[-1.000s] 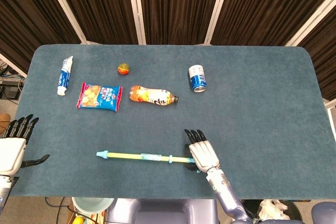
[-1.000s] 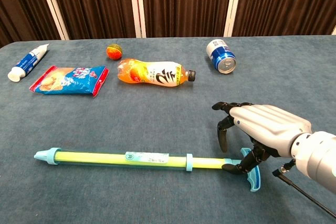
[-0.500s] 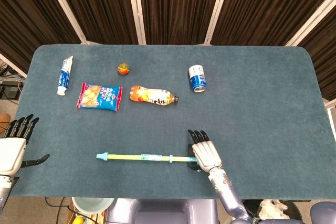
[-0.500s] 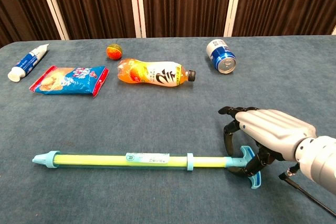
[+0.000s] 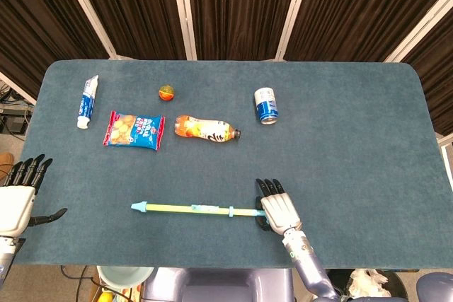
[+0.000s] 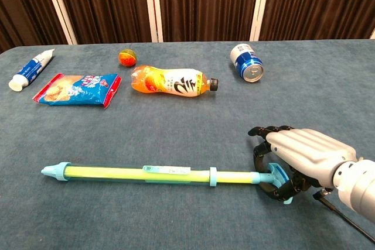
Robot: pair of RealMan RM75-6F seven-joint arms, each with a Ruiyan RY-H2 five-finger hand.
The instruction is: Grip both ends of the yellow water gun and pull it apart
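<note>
The yellow water gun [image 5: 191, 208] [image 6: 140, 173] lies lengthwise near the table's front edge, its pale blue nozzle to the left and its blue T-handle [image 6: 280, 177] to the right. My right hand [image 5: 278, 208] [image 6: 302, 156] covers the handle end from above, fingers curled down around the handle and thumb tucked beneath it. My left hand [image 5: 18, 199] hangs over the table's left edge near the front corner, fingers spread and holding nothing, far from the nozzle. It shows only in the head view.
On the blue table [image 5: 354, 146], further back, lie a toothpaste tube [image 5: 86, 102], a snack bag [image 5: 134, 130], a small orange ball [image 5: 167, 93], an orange drink bottle [image 5: 205, 129] on its side and a blue can [image 5: 266, 105].
My right hand has sunk onto the handle and curled its fingers around it. The water gun has slid slightly right and rolled a little. The left hand has stayed still.
</note>
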